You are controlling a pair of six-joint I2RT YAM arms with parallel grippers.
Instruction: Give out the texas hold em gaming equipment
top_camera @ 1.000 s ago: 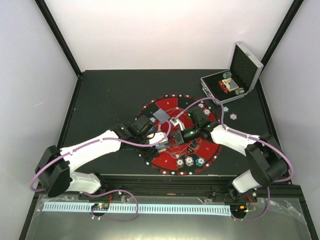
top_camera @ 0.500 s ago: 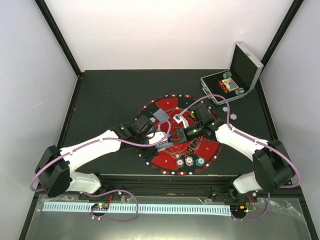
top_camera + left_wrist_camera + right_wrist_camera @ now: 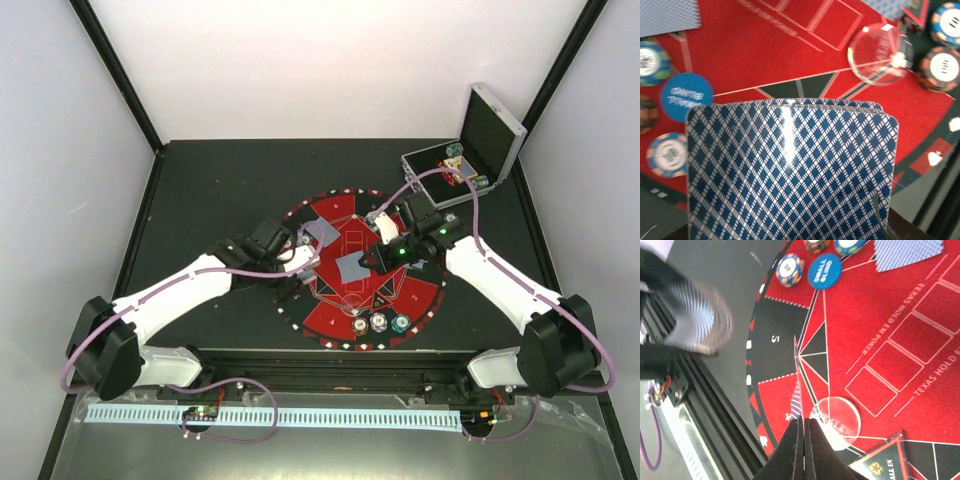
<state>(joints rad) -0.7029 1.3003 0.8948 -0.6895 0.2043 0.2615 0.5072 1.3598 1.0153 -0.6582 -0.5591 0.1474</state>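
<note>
Left fingers (image 3: 299,268) hold the deck of cards (image 3: 790,175), diamond backs up. The deck fills the lower half of the left wrist view and hides the fingers themselves. Right fingers (image 3: 801,424) are pinched tight on a single card (image 3: 796,402), seen edge-on in the right wrist view, above the red-and-black mat (image 3: 340,212) at mid-frame. Beside that card lie a clear round disc (image 3: 836,422) and, at the lower right, a black triangle marker (image 3: 885,462). Blue disc (image 3: 686,97) sits on the mat's left side, with chips next to it. A loose card (image 3: 322,232) lies face down on the mat, upper left of its centre. A row of chips (image 3: 380,322) sits at the mat's lower edge. Open silver case (image 3: 495,125) is at the upper right of the worktop (image 3: 220,190), with more chips inside.
</note>
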